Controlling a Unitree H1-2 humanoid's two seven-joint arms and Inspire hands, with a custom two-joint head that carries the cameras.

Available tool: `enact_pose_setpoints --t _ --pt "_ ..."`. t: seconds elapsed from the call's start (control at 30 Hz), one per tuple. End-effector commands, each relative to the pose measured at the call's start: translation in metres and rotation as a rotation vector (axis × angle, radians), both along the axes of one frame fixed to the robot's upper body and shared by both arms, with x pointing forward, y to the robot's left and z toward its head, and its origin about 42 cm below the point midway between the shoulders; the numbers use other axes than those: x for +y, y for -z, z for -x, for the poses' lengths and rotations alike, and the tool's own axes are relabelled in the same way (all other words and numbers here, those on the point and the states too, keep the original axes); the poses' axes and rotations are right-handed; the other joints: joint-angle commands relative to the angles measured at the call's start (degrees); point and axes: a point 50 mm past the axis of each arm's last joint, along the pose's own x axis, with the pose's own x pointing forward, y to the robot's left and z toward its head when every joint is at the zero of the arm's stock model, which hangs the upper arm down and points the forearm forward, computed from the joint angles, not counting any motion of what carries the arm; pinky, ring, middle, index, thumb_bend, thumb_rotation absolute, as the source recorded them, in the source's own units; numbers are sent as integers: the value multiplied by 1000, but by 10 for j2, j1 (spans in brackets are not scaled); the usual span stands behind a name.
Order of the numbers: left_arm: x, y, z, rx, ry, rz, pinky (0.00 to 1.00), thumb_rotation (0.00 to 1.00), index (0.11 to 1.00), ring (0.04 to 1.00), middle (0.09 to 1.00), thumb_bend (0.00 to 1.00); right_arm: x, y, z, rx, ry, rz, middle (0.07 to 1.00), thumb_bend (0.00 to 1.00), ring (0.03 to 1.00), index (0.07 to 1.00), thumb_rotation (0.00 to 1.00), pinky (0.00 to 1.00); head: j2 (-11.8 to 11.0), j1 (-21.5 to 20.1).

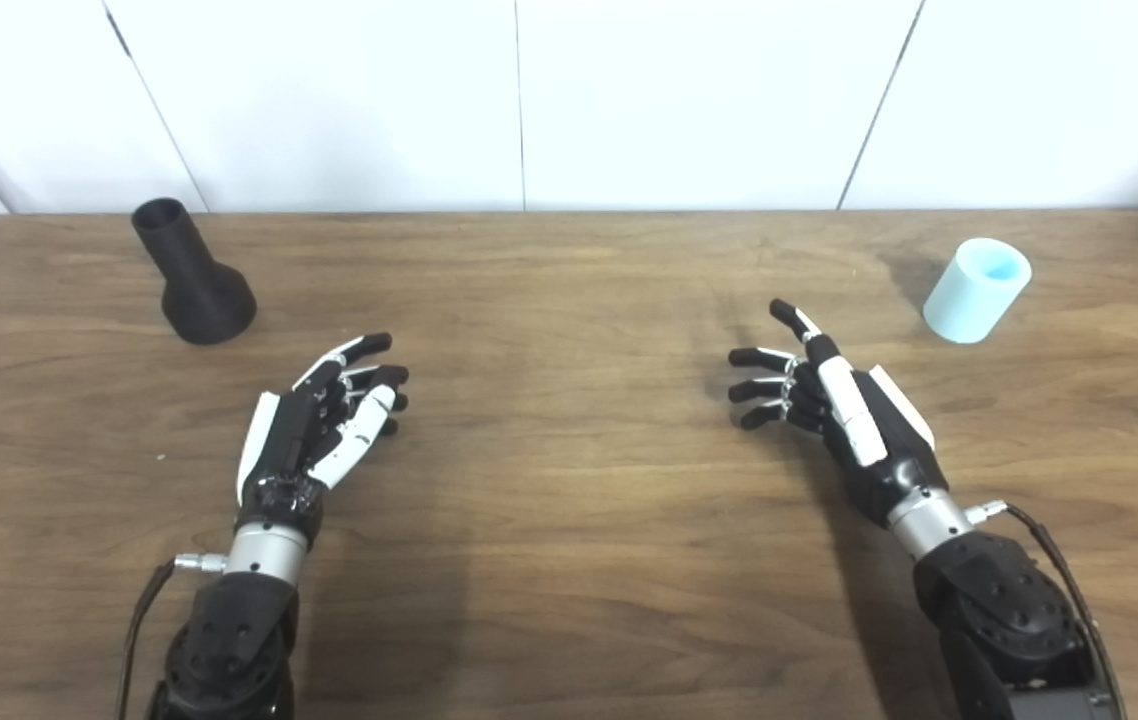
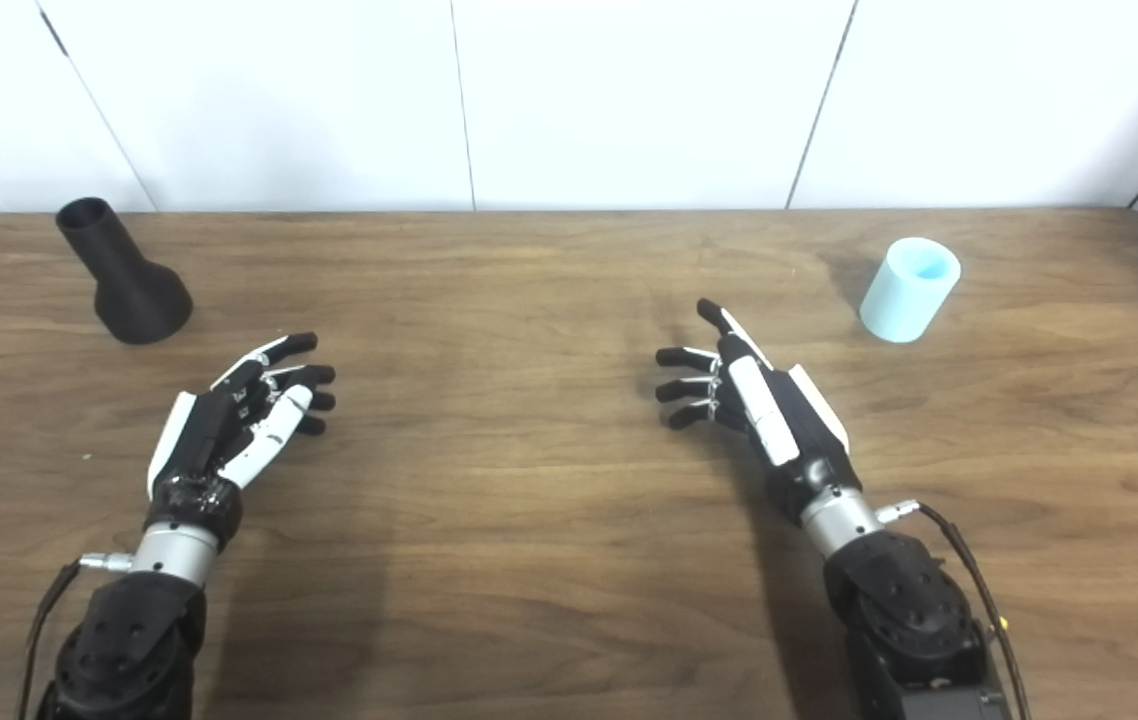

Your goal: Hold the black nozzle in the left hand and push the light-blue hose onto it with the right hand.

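Note:
The black nozzle (image 1: 193,274) stands upright on its wide base at the back left of the wooden table (image 1: 569,560), narrow open end up. A short light-blue hose piece (image 1: 976,289) stands at the back right with its opening upward. My left hand (image 1: 321,422) hovers open over the table, in front of and to the right of the nozzle, well apart from it. My right hand (image 1: 834,400) is open too, fingers spread, in front of and left of the hose, not touching it. Neither hand holds anything.
White wall panels (image 1: 519,100) rise directly behind the table's far edge. Bare wood lies between the two hands and in front of them. The table's corners show at the far left and far right.

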Motion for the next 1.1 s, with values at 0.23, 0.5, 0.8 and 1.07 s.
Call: enact_pose_setpoints --t 0.23,0.5,0.8,1.07 --pt "-8 -7 1 -43 4 31 601 391 816 665 721 328 -6 -11 -3 -73 0 8 749 561 648 956 1000 528 -12 25" --pt "-18 3 3 -47 2 -17 597 470 822 652 718 334 -19 -2 -2 -64 -11 11 771 549 672 968 1000 540 -69 126" --pt "-38 21 2 -4 -11 5 622 421 825 654 723 321 -36 14 -5 -24 -1 -46 780 460 697 1000 1000 556 -141 204" --pt "-53 36 -5 -6 -23 -25 605 426 813 653 712 362 -46 21 -10 -27 -3 -8 783 516 693 991 1000 555 -188 254"
